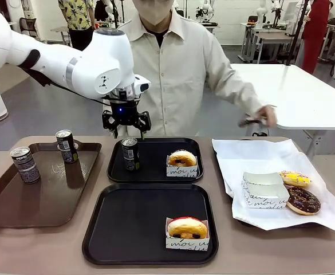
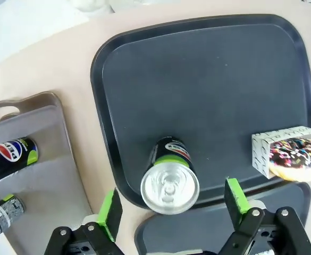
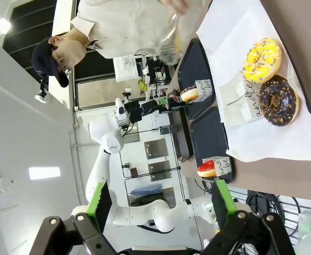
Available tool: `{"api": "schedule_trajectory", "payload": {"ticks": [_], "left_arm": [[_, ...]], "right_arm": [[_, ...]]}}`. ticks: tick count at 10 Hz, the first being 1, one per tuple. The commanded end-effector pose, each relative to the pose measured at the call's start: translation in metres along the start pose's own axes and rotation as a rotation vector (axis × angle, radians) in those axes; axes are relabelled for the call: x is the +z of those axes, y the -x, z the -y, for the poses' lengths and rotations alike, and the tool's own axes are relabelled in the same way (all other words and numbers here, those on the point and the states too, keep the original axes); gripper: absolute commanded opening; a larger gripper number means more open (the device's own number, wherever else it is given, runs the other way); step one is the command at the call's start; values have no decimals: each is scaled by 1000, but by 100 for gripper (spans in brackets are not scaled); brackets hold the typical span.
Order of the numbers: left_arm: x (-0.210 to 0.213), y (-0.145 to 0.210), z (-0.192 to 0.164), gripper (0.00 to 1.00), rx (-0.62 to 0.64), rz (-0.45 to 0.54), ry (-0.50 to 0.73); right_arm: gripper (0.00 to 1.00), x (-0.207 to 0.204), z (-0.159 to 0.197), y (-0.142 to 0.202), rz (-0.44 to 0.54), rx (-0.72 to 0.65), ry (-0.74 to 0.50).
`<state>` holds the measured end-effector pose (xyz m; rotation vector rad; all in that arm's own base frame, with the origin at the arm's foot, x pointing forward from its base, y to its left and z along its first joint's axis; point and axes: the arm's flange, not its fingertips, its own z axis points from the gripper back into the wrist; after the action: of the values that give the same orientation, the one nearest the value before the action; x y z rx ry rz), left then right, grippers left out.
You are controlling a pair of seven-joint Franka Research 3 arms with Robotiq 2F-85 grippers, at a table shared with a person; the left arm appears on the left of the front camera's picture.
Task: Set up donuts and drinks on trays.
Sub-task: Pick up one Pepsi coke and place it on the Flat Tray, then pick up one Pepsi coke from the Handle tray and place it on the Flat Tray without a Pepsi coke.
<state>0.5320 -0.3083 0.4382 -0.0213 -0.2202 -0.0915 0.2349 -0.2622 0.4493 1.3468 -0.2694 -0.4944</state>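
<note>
Left end effector (image 1: 127, 128) hangs wide open above can (image 1: 130, 153), which stands upright at left of far tray (image 1: 156, 172), donut (image 1: 182, 158) beside. Can: rigid, smooth, likely slippery; grip mid-body, across diameter. Right end effector (image 3: 160, 196) wide, empty.
</note>
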Motion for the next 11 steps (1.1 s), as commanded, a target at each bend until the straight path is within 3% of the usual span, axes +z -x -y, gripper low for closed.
{"api": "schedule_trajectory", "payload": {"ticks": [1, 3, 4, 11], "left_arm": [[26, 19, -9, 100, -13, -55, 54], [50, 40, -13, 100, -27, -102, 19], [29, 12, 0, 100, -3, -41, 34], [27, 16, 0, 100, -6, -62, 45]], "right_arm": [[100, 0, 0, 0, -4, -2, -7], [100, 0, 0, 0, -4, -2, -7], [100, 0, 0, 0, -4, -2, -7], [100, 0, 0, 0, -4, -2, -7]]}}
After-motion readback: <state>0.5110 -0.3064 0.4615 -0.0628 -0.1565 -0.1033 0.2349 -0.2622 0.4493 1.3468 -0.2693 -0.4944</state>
